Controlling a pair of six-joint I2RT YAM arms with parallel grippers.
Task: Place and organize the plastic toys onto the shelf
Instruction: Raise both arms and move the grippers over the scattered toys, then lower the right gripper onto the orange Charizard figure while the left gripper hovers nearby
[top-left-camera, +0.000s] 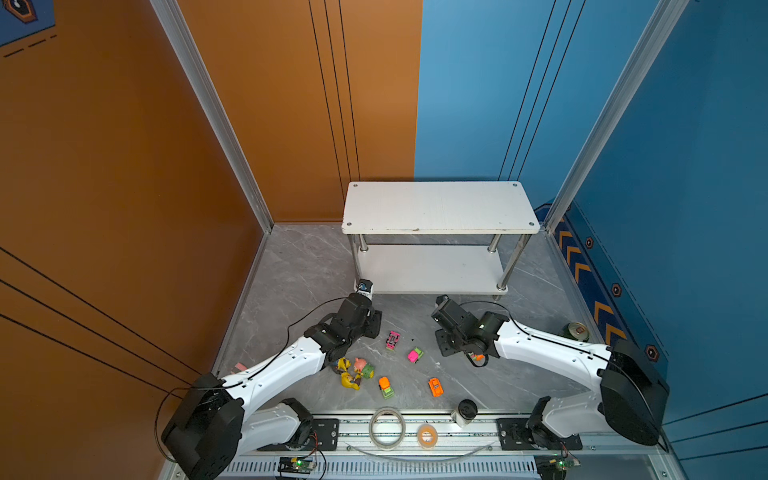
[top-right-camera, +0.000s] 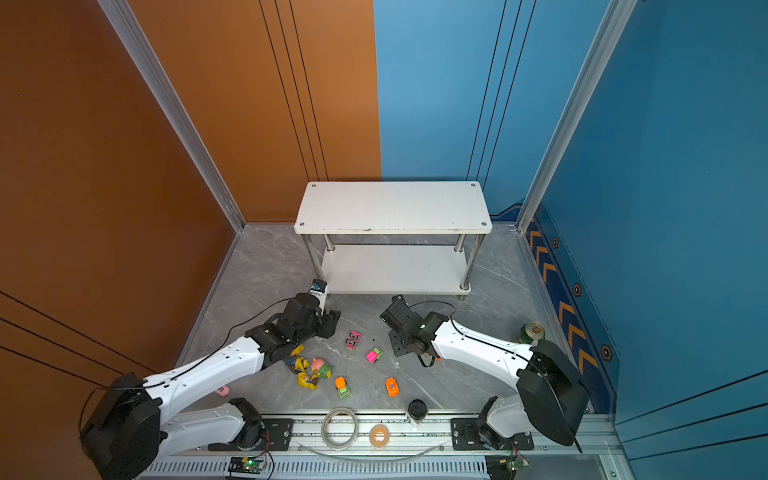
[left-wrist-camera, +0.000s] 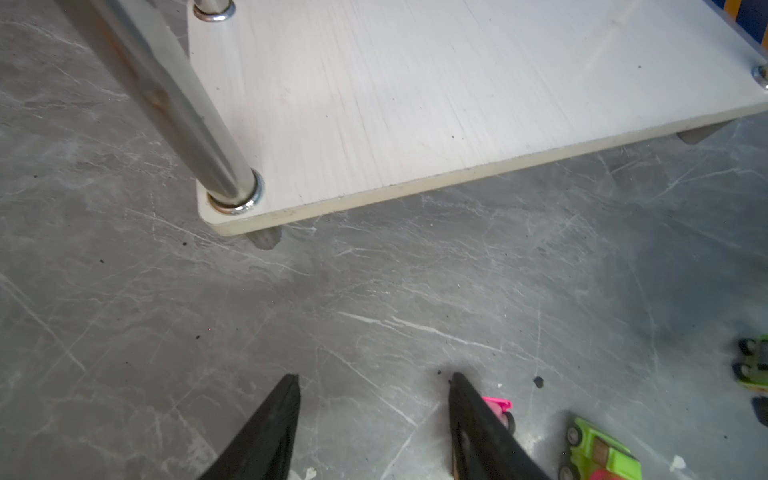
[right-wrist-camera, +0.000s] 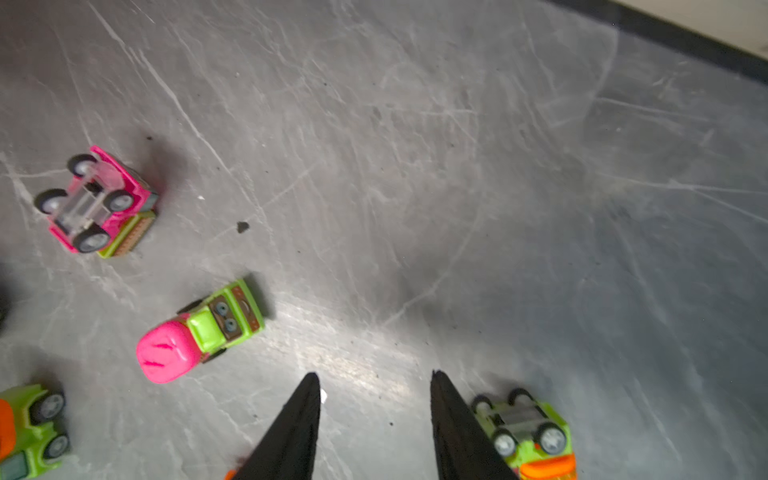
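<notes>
- Plastic toys (top-left-camera: 414, 354) in view all lie on the grey worktop (top-left-camera: 299, 270), in front of the shelf (top-left-camera: 436, 205).
- Both top views: four cars are spread between the arms: overturned pink car (top-left-camera: 392, 340), pink-and-lime car (top-right-camera: 374, 355), orange-topped lime car (top-left-camera: 386, 386) and orange car (top-left-camera: 435, 386). The figurines (top-left-camera: 353, 372) cluster just beside the left forearm. Neither top view shows the gap between either pincer's fingers.
- Left wrist view: left pincer (left-wrist-camera: 375, 376) is released, with bare worktop between its fingers. It is near the corner of the shelf's lower board, where a chrome post (left-wrist-camera: 178, 104) stands. The overturned pink car peeks from behind one finger.
- Right wrist view: right pincer (right-wrist-camera: 372, 373) is released, grasping nothing. A lime-and-orange car (right-wrist-camera: 528, 432) lies wheels up just beside one finger, outside the gap. The top views show only an orange sliver of it under the wrist.
</notes>
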